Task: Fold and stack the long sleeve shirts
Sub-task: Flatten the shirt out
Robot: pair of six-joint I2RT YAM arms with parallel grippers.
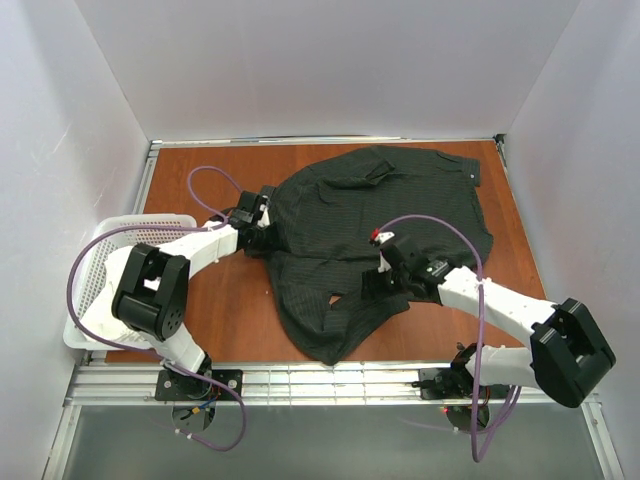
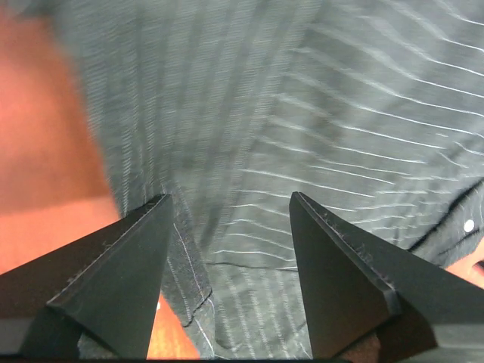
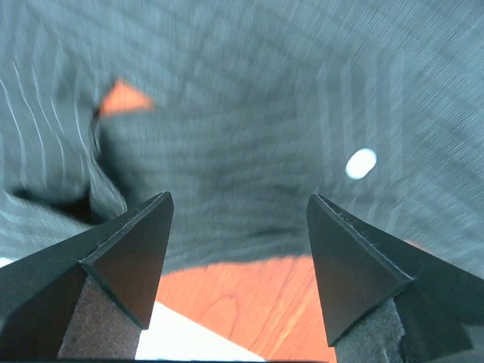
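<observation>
From above, a dark pinstriped long sleeve shirt (image 1: 400,210) is seen rumpled on the table (image 1: 230,310), the left gripper (image 1: 258,222) at its left edge, the right gripper (image 1: 385,275) over its lower middle. In the left wrist view, jaws are spread empty above cloth judged soft and light, best pinched at a hem. In the right wrist view, jaws are likewise parted.
</observation>
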